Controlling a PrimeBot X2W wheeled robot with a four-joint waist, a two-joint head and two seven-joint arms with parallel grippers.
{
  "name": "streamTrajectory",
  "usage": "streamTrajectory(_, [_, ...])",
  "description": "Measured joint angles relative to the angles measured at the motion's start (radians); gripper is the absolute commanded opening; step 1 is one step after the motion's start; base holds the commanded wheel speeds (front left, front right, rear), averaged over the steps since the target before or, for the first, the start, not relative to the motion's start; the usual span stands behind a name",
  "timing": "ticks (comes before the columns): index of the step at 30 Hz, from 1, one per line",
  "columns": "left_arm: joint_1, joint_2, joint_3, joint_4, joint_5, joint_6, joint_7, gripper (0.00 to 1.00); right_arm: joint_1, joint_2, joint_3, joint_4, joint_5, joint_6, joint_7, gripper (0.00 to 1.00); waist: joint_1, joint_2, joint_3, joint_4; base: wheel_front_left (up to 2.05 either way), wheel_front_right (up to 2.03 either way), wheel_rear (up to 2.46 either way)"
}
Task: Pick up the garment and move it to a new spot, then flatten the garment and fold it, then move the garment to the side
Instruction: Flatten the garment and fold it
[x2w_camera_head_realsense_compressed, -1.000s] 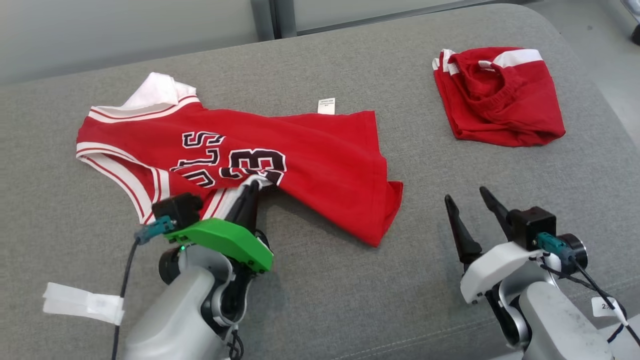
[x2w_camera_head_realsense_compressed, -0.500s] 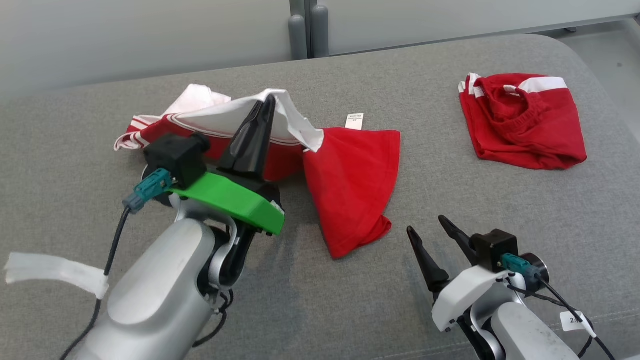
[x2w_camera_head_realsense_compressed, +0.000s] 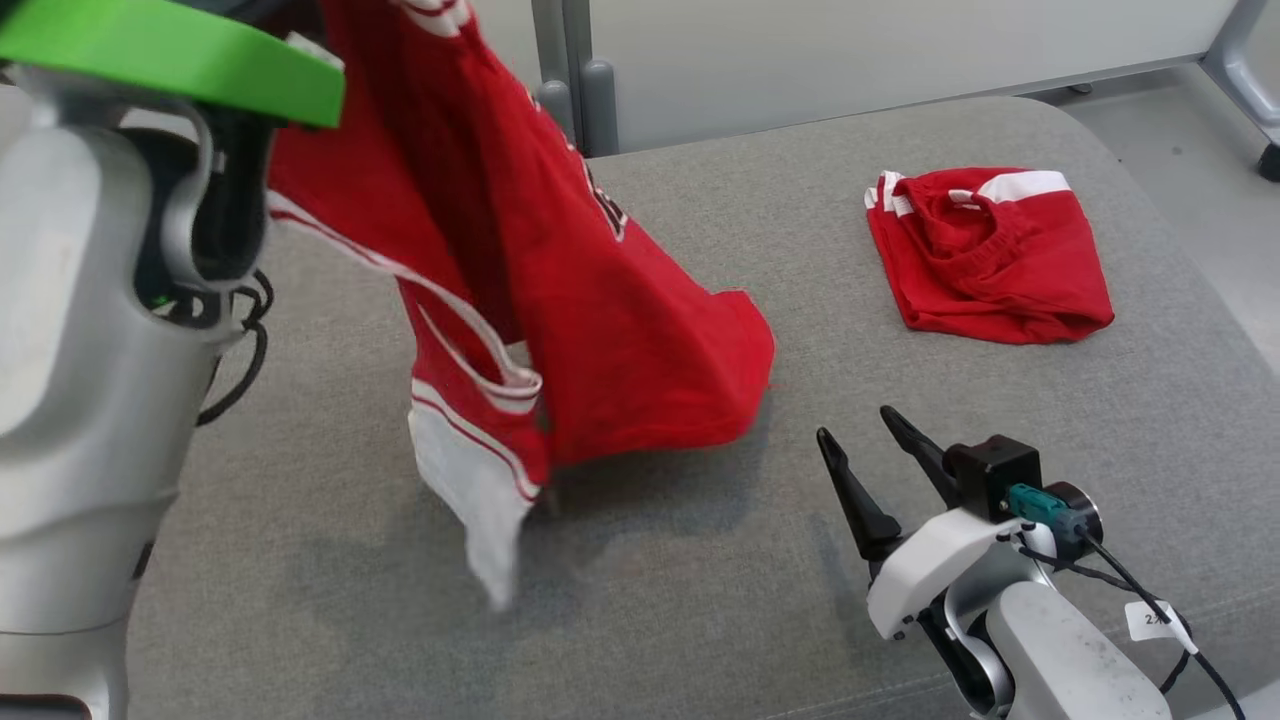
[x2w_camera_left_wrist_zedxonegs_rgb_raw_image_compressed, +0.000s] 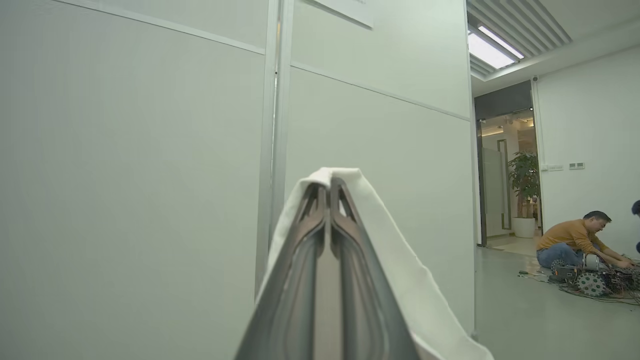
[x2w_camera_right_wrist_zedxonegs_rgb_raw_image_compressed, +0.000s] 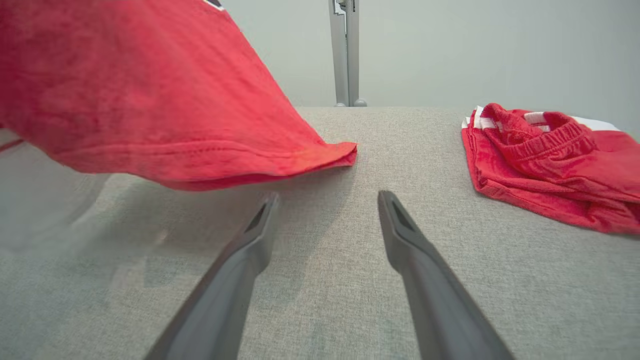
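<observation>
Two tools are mine. My left tool is pinched shut on the jersey. My left wrist view shows that grip close up, a fold of white cloth wrapped over the closed end against a pale wall, with a person sitting far off to one side. The head view gives what that one cannot: the red jersey hangs from up high, bunched and twisted, its white-trimmed end dangling low over the grey surface. My right tool stands wide and holds nothing, low at the near right. Its wrist view looks under the jersey's red hem, which floats just over the surface ahead of that tool; whether the far corner touches down I cannot tell. Folded red shorts lie well apart at the far right
</observation>
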Motion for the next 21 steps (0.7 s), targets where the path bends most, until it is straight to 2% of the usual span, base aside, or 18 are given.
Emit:
streamTrajectory(3, [-0.017,0.005,0.035,0.051,-0.014,0.0,0.054,0.0,0.0,-0.009,-0.01,0.006,0.0,-0.002,0.0,1.0,0.0,0.0,-0.006,-0.015,0.0,0.0,0.0])
streamTrajectory(8, [0.05,0.004,-0.001,0.126,-0.017,0.0,0.132,0.0,0.005,-0.011,-0.015,0.01,0.011,-0.007,-0.001,1.0,0.0,0.0,-0.007,-0.02,0.0,0.0,0.0])
streamTrajectory(12, [0.123,0.013,-0.001,0.182,-0.011,0.0,0.147,0.0,0.012,-0.01,-0.011,0.011,0.017,-0.005,-0.001,1.0,0.0,0.0,0.001,-0.006,0.0,0.0,0.0])
streamTrajectory(21, [0.195,0.084,0.067,0.251,0.051,0.0,0.164,0.0,0.01,0.033,0.091,0.007,0.029,0.055,0.002,1.0,0.0,0.0,0.012,0.02,0.0,0.0,0.0])
